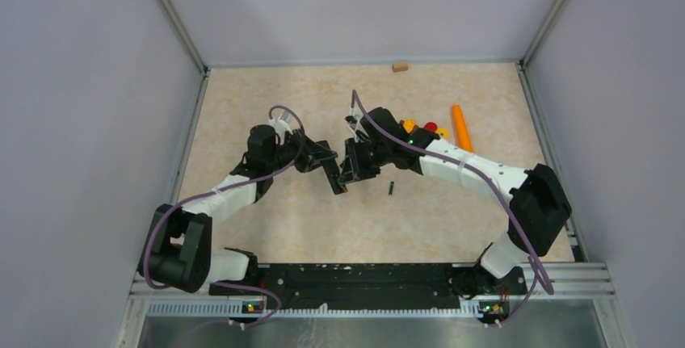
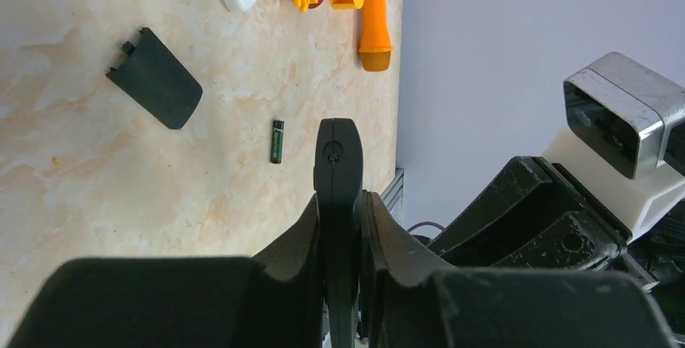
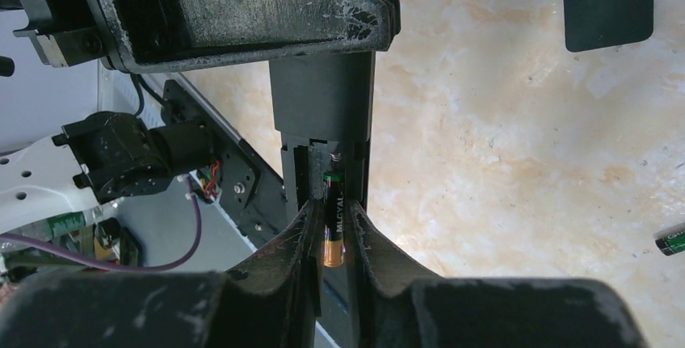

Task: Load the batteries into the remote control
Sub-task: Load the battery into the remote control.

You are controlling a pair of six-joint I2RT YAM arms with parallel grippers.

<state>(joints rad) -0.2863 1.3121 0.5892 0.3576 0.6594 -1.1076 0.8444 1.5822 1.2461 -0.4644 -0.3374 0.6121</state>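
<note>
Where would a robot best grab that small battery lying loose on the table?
Around its middle, coming straight down from above. The loose battery lies flat on its side, a thin cylinder: narrow across, long end to end.

1 battery (image 2: 277,140) lies on the table (image 2: 81,203) near the cover (image 2: 154,77).

From above and behind, one camera looks down over the table (image 1: 307,219), while both wrist cameras hover close, sharing the loose battery (image 2: 277,140).
</note>
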